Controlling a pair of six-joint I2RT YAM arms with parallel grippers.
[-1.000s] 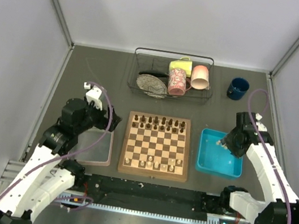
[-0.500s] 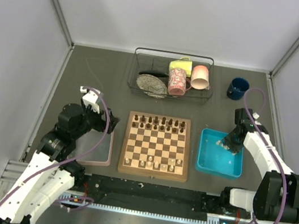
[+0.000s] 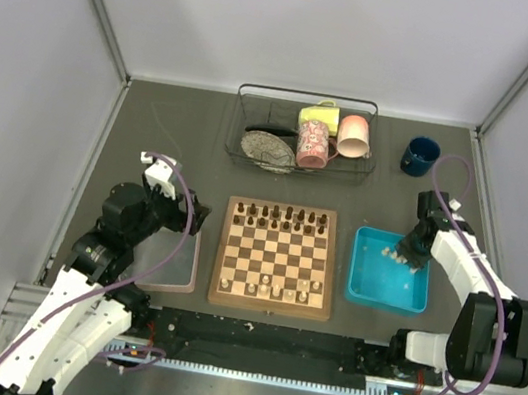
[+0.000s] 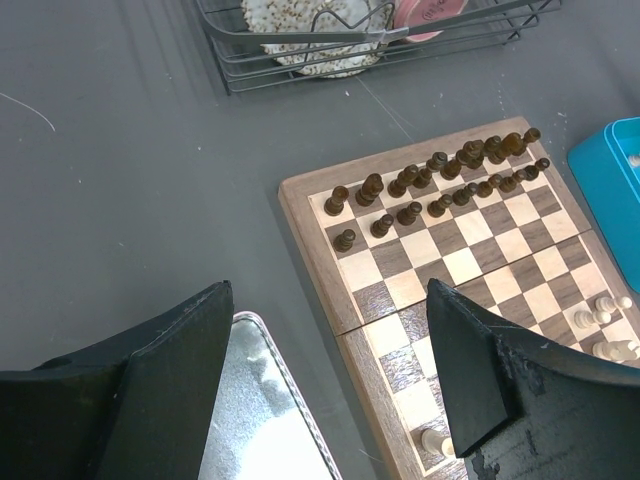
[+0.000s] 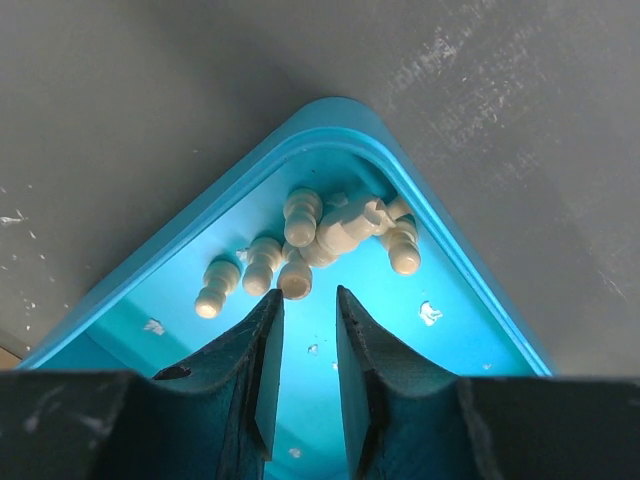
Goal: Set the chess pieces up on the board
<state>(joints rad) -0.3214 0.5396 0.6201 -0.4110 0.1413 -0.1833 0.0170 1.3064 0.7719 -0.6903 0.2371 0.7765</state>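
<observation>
The board (image 3: 269, 305) lies mid-table. Dark chess pieces (image 3: 281, 217) fill its two far rows, and a few cream ones (image 3: 275, 286) stand along its near rows. More cream pieces (image 5: 330, 235) lie heaped in the far corner of the blue tray (image 5: 200, 240). My right gripper (image 5: 308, 295) hangs low in that corner, its jaws narrowly open with nothing between them. One piece's base (image 5: 295, 282) sits just past the left fingertip. My left gripper (image 4: 328, 288) is wide open and empty to the left of the board.
A clear tray (image 3: 166, 267) lies left of the board, under my left gripper (image 3: 195, 216). The blue tray (image 3: 385, 291) is to the board's right. A wire basket (image 3: 302, 133) holding mugs and a plate stands at the back, with a blue mug (image 3: 419, 156) beside it.
My right gripper has narrowed its jaws and settled into the blue tray's far corner. The left arm shifted slightly a second ago and has held still since.
</observation>
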